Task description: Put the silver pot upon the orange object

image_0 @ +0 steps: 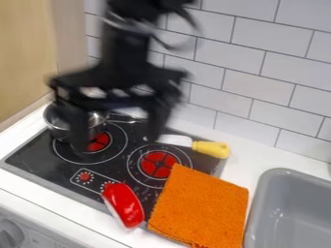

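Silver pot (pixel 55 123) on stove (pixel 31 156), far left | gripper (pixel 116 141) spread wide, empty; should straddle 1 pot wall, pinch firmly, keep level | red object (pixel 123 204) at front edge, yellow-handled utensil (pixel 211 149) farther back: lift clear of both | orange cloth (pixel 202 208) overlaps right edge, sink (pixel 279 175) beside: lower mid-cloth

This is a kitchen, though whether real or toy is unclear. A black cooktop (pixel 40 154) with red-marked burners lies toward 8 o'clock, with a metal pot (pixel 55 128) on it at 9 o'clock. A grey sink (pixel 291 213) is set into the white counter (pixel 244 167) between 4 and 5 o'clock. White wall tiles (pixel 259 70) run behind at 1 to 2 o'clock, and an appliance knob (pixel 10 234) sits between 7 and 8 o'clock.
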`<move>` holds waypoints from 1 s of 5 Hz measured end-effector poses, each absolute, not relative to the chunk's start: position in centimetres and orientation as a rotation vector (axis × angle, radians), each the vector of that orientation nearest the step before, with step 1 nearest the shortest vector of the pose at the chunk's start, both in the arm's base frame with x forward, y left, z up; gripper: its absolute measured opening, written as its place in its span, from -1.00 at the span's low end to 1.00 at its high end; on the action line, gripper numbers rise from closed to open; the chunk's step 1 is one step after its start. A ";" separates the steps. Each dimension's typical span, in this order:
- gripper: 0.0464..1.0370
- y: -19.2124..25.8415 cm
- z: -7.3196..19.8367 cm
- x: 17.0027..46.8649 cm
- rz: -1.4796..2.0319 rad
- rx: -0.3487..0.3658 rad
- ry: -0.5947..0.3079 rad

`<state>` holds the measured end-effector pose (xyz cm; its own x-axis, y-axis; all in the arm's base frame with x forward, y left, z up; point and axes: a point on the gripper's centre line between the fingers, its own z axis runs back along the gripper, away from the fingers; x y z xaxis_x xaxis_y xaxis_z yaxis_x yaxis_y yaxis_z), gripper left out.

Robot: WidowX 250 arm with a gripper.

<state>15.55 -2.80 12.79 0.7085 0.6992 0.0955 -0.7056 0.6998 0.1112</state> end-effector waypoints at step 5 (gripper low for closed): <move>0.92 11.5 6.0 24.1 1.089 -0.027 -0.061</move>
